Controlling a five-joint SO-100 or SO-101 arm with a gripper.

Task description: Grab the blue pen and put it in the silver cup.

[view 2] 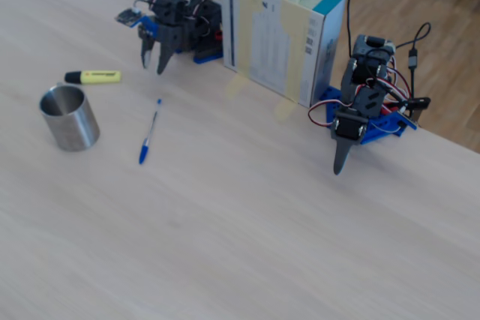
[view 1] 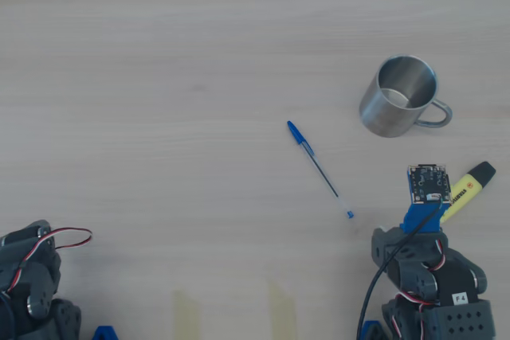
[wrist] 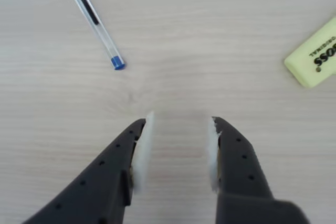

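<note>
The blue pen (view 1: 319,168) lies flat on the wooden table, cap toward the far left, plug end toward my arm. It also shows in the fixed view (view 2: 149,132) and its plug end in the wrist view (wrist: 92,20). The silver cup (view 1: 398,95) stands upright and empty, to the right of the pen's cap end in the overhead view, also seen in the fixed view (view 2: 69,118). My gripper (wrist: 179,124) is open and empty, just above the table, a short way right of the pen's plug end. It also shows in the fixed view (view 2: 154,64).
A yellow highlighter (view 1: 470,187) lies right of my gripper, also in the wrist view (wrist: 314,54). A second arm (view 2: 354,118) and a taped box (view 2: 281,31) stand at the table's edge. Tape marks (view 1: 187,314) lie near the front edge.
</note>
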